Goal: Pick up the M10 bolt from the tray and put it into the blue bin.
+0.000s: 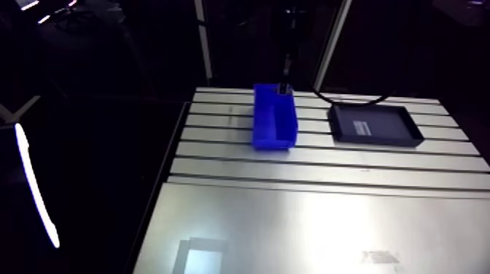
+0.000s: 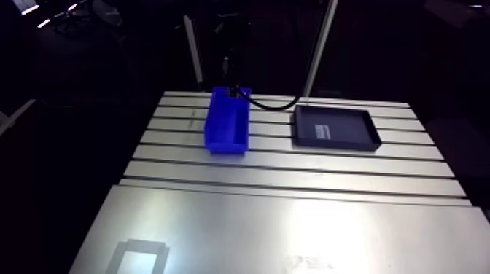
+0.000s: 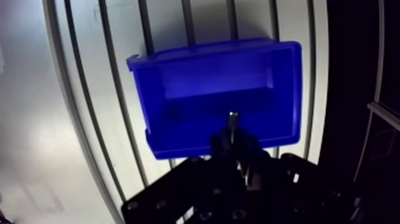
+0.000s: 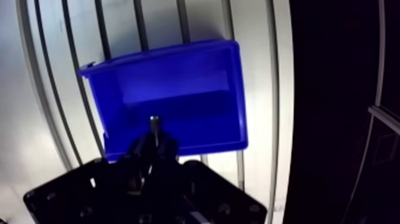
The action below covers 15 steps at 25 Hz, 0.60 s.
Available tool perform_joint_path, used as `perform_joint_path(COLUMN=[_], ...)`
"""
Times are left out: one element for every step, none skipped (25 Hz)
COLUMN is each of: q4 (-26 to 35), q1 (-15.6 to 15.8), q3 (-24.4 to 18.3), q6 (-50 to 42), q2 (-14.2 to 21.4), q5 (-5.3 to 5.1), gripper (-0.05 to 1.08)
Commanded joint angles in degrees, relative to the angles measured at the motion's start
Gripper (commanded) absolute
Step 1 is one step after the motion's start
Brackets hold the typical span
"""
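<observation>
My black two-finger gripper (image 3: 234, 142) is almost fully closed, its fingers clamped on the small silver metal M10 bolt (image 3: 233, 121). The bolt's end protrudes ahead of the fingertips. It hangs over the inside of the open blue plastic bin (image 3: 196, 89), close to the wall nearest my fingers. The bin stands on the slotted aluminium table (image 1: 321, 157). The shallow black rectangular tray (image 1: 375, 124) lies apart, beside the bin.

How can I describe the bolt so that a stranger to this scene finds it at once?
On the slotted aluminium table stands a blue bin, and the gripper hangs over one end of it. Pinched between its dark fingers is the bolt: a short silvery stub, the only shiny thing against blue plastic and black metal.
</observation>
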<state>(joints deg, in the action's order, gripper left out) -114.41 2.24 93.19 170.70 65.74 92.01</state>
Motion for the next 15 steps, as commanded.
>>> perform_joint_path(q4=[-1.0,-1.0,-1.6,-2.2,-2.8,-3.7,-4.4,-4.8,-5.0,-5.1,-5.3,-5.6,-5.9,-6.1,-6.3], q1=[0.4,0.4,0.4,0.4,0.4,0.4,0.4,0.4,0.4,0.4,0.4,0.4,0.4,0.4,0.4], q3=[0.5,0.8,1.1,1.3,1.7,2.1,2.7,2.9,3.2,3.4,3.6,3.9,4.1,4.1,4.3], q6=[0.1,0.1,0.1,0.0,0.0,0.0,0.0,0.0,0.0,0.0,0.0,0.0,0.0,0.0,0.0], q2=[-1.4,-1.5,-1.5,-1.6,-1.6,-1.7,-2.1,-2.3,-2.3,-2.4,-2.5,-2.6,-2.7,-2.7,-2.9], q5=[0.23,0.23,0.23,0.23,0.23,0.23,0.23,0.23,0.23,0.23,0.23,0.23,0.23,0.23,0.23], gripper=[1.03,1.03,1.03,1.03,1.03,1.03,1.03,1.03,1.03,1.03,1.03,1.03,1.03,1.03,1.03])
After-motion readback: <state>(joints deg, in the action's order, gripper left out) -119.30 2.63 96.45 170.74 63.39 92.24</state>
